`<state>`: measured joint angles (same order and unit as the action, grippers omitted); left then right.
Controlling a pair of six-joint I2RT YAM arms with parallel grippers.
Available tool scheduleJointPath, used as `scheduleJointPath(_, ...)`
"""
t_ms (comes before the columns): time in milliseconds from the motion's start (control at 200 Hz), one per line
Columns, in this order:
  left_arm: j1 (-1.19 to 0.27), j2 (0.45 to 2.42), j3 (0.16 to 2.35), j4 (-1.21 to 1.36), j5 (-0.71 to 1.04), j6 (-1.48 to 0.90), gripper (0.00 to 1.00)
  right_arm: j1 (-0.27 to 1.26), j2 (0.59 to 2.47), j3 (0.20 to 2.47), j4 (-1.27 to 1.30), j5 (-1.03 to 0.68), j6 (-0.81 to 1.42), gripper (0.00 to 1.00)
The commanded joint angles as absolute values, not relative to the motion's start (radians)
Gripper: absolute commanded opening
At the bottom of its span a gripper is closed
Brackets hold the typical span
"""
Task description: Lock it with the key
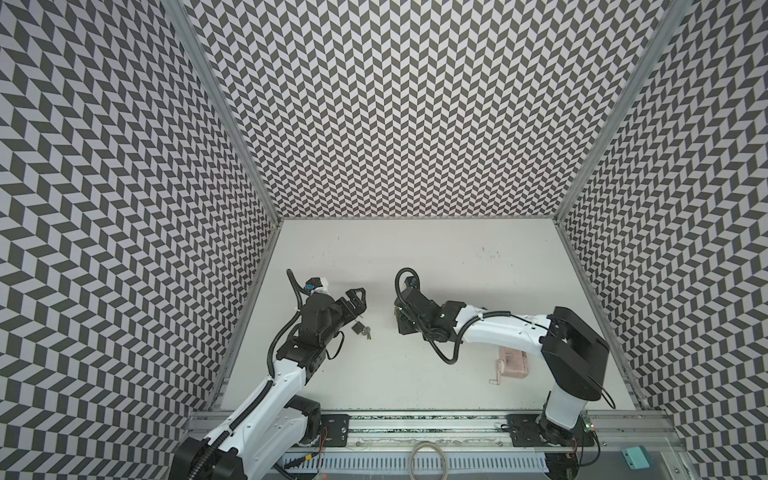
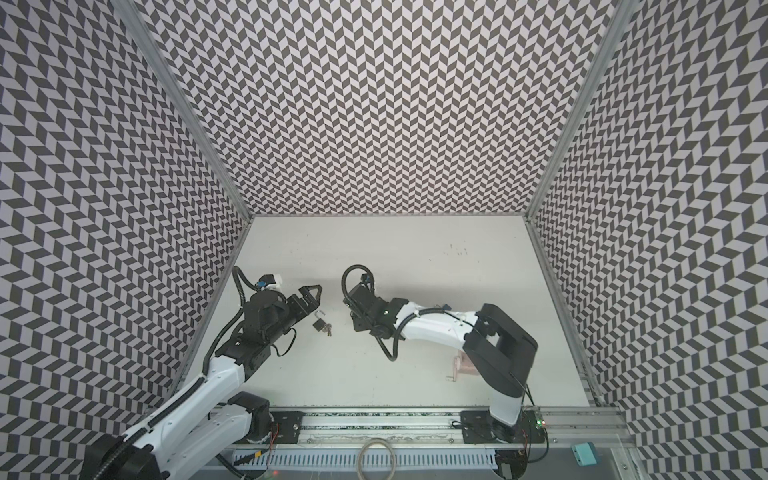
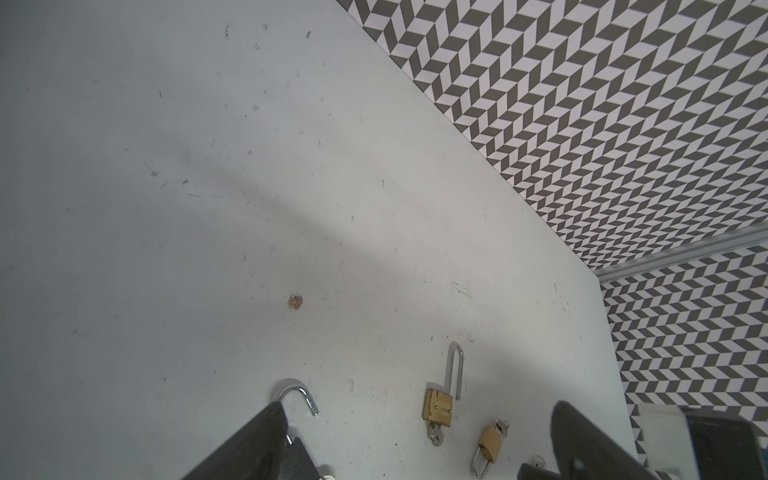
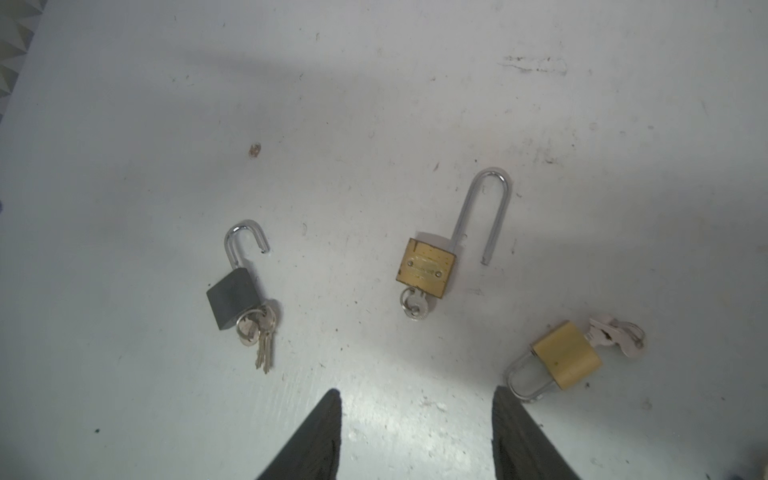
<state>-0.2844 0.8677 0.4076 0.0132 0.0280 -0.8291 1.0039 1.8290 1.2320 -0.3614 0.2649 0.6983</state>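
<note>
Brass long-shackle padlock lies flat on the desk with its key seated but its shackle sprung, so locking looks not yet done. The grey padlock beside it also gapes, while the small brass padlock appears shut. Just short of the long-shackle padlock hovers the right claw, half open and empty; the left claw, wide open, holds nothing.

Padlock on table, keys touching its right.
</note>
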Motion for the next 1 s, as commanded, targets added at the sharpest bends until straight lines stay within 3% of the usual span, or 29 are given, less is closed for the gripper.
scheduleJointPath(0,-0.265,0.838,0.417,-0.039,0.027,-0.852,0.99,1.012,1.898,1.315,-0.426,0.306,0.743,0.52)
scheduleJointPath(576,-0.264,0.786,0.43,-0.089,0.0,-0.836,0.99,1.014,2.141,1.573,-0.586,0.363,0.706,0.49)
scheduleJointPath(991,-0.261,0.793,0.427,-0.082,0.005,-0.836,0.99,1.005,2.193,1.607,-0.612,0.37,0.704,0.51)
